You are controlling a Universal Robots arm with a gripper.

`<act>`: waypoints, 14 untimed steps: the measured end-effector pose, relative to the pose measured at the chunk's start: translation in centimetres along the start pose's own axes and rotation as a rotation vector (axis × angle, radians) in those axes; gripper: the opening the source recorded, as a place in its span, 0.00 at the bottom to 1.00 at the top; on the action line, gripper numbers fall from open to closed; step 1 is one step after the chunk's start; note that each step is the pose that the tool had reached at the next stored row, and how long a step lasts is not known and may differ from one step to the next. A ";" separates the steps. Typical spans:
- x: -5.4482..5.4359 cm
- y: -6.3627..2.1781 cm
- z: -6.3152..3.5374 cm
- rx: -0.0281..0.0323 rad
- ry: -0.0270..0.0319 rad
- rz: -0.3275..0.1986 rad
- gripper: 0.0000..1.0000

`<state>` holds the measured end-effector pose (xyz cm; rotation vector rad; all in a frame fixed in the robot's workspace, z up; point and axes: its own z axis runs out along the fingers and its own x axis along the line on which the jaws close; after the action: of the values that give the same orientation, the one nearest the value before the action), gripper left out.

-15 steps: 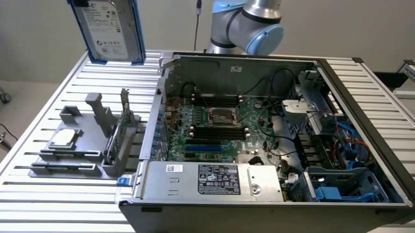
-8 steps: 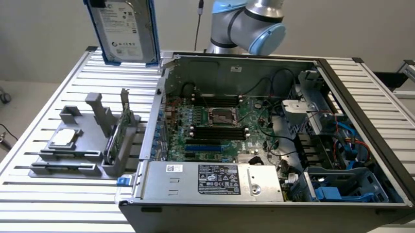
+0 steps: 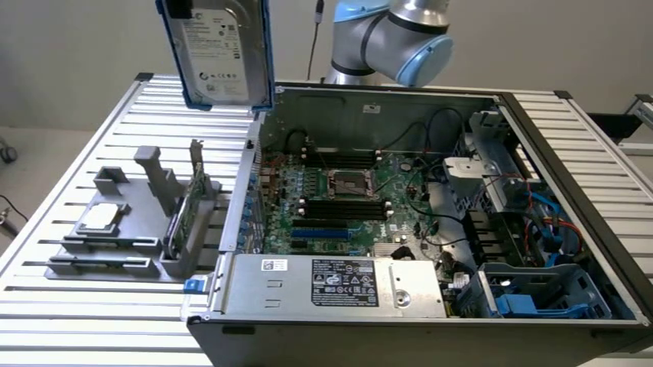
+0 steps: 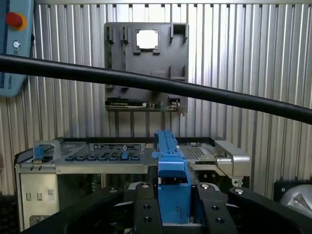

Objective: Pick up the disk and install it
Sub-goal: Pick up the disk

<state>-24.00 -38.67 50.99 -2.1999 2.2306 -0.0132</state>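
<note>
Disk (image 3: 219,50): silver-grey, white label, blue side rails. Upright, lifted clear of table (image 3: 92,130), above far corner of open computer case (image 3: 408,229) toward exterior view's left.
Claw (image 4: 173,207): pinching disk, one black finger either side of blue rail.
Grey holder (image 3: 112,237): on table at exterior view's left of case, processor chip (image 3: 102,218) seated in it.
Power-supply box (image 3: 337,283): at case's near edge.
</note>
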 end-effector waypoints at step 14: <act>3.0 -4.49 0.15 0.0049 -0.0011 0.000 0.33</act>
<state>-19.55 -41.71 50.90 -2.1970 2.2274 -0.0175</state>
